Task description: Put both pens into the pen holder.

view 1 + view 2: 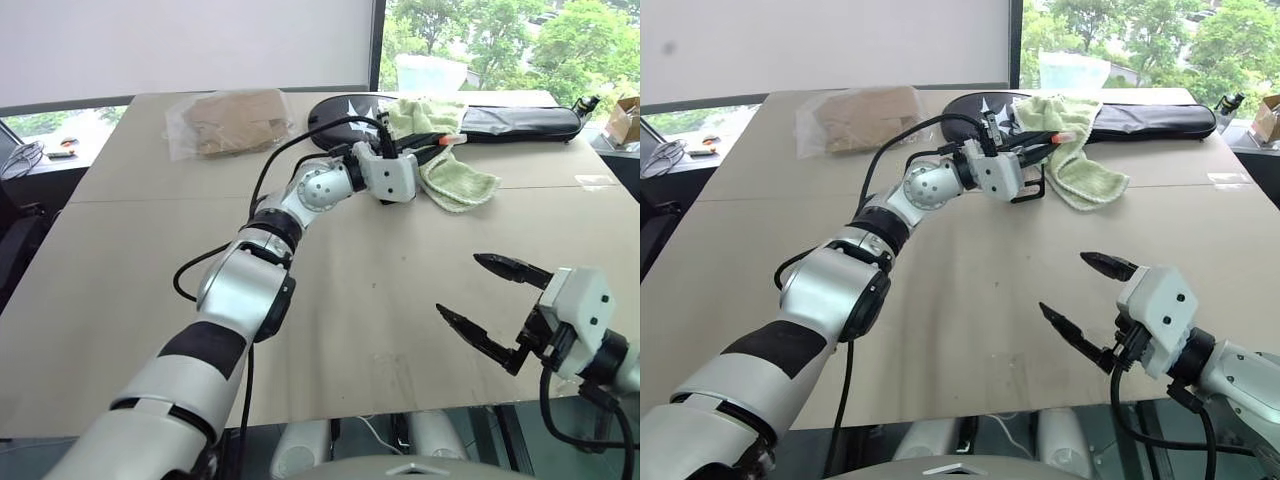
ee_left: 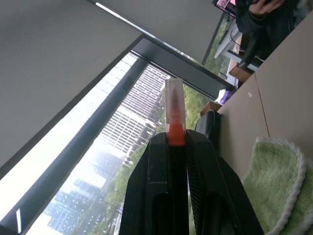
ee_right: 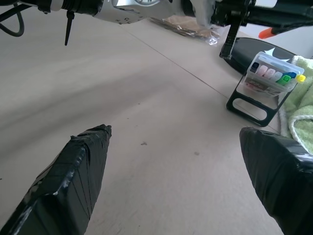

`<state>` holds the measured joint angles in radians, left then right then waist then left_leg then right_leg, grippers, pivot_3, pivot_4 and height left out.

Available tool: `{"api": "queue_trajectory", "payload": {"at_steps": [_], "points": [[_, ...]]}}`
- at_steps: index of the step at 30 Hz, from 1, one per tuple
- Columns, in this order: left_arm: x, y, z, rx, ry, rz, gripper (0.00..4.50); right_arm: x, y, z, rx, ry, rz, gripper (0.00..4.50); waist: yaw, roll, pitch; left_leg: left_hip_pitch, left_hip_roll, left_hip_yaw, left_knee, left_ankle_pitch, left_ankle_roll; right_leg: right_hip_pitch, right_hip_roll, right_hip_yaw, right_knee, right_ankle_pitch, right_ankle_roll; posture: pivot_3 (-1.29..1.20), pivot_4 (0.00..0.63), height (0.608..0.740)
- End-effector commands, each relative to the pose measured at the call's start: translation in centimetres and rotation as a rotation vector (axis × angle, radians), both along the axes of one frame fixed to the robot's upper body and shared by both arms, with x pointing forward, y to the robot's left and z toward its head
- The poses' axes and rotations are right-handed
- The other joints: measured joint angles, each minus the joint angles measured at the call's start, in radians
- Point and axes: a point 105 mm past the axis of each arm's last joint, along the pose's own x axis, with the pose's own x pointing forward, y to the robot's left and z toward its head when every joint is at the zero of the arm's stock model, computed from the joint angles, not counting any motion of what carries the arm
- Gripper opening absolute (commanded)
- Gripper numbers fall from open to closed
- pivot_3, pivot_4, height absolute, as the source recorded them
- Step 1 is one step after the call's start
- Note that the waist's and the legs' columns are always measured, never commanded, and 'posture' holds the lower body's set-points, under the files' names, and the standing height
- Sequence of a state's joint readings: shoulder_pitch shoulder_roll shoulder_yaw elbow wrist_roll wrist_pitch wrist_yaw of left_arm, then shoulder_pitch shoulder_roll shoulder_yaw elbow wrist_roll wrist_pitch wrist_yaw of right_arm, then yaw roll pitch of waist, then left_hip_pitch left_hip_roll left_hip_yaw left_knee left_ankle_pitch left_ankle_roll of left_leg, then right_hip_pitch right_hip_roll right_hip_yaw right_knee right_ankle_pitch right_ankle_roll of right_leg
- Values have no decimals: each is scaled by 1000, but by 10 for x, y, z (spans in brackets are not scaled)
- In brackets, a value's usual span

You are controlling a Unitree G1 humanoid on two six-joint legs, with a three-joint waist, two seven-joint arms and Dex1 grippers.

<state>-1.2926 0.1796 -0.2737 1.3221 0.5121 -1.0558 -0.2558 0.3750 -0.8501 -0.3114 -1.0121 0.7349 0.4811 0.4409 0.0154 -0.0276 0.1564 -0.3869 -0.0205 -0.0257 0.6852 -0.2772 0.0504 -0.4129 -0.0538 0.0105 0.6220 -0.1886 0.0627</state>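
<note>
My left gripper (image 2: 176,139) is shut on the orange-tipped pen (image 2: 175,110), whose clear cap and orange end stick out past the fingertips. In the head views the hand (image 1: 992,172) hangs at the table's far middle, and the pen's orange end (image 1: 1060,136) lies over the green towel. The pen holder (image 3: 266,83), a black wire stand with a clear boxy top, stands right under that hand (image 1: 1032,188). Several coloured caps, one of them blue, show in its top. My right gripper (image 1: 480,290) hovers open and empty over the near right of the table.
A green towel (image 1: 455,180) lies just right of the holder, partly on a long black zipped case (image 1: 520,120). A plastic bag with something brown inside (image 1: 228,122) sits at the far left. A person (image 2: 266,12) stands beyond the table's end.
</note>
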Motion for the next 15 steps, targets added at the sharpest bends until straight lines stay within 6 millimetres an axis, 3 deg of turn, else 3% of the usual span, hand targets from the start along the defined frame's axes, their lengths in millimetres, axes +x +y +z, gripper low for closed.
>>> {"api": "queue_trajectory", "payload": {"at_steps": [1, 15], "points": [[5, -6, 15, -20, -25, 39, 163, -5, 6, 9, 12, -48, 24, 4500, 0, 0, 0, 0, 0, 0, 0, 0, 0, 0, 0, 0, 0, 0, 0, 0, 150, 740], [8, -13, 16, -79, 92, 29, 163, -7, 6, 8, 16, -48, 7, 4500, 0, -1, 1, 0, 0, 0, 0, 0, 0, 0, -1, 0, 0, 0, 0, 0, 150, 740]]}}
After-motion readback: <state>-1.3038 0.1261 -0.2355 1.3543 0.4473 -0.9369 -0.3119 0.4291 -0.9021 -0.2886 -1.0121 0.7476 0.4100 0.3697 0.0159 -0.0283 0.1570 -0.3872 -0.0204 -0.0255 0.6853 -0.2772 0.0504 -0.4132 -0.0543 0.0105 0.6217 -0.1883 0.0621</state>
